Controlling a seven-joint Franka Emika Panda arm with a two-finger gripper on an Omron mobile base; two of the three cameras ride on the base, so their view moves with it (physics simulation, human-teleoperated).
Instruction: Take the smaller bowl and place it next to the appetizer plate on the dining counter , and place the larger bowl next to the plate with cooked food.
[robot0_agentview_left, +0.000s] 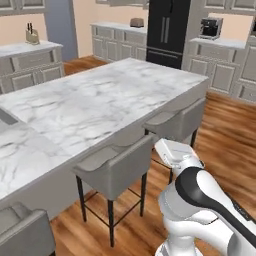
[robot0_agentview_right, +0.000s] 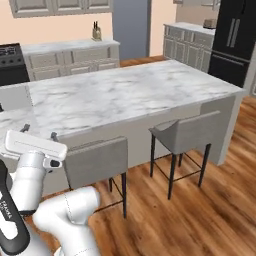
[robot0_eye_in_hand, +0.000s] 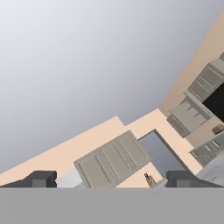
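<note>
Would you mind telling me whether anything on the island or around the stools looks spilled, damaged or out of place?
Nothing stands out. The dining counter looks clean and undamaged, and the three grey stools stand upright and tucked in along its edge. The wooden floor shows no spill. The gripper is open, holding nothing.

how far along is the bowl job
Nothing looks done: the stretch of dining counter in view carries no bowls or plates. Nothing is in hand: the gripper is open and empty, pointing up toward the ceiling and wall cabinets. Both bowl placements are left. Three stools stand at the counter.
</note>
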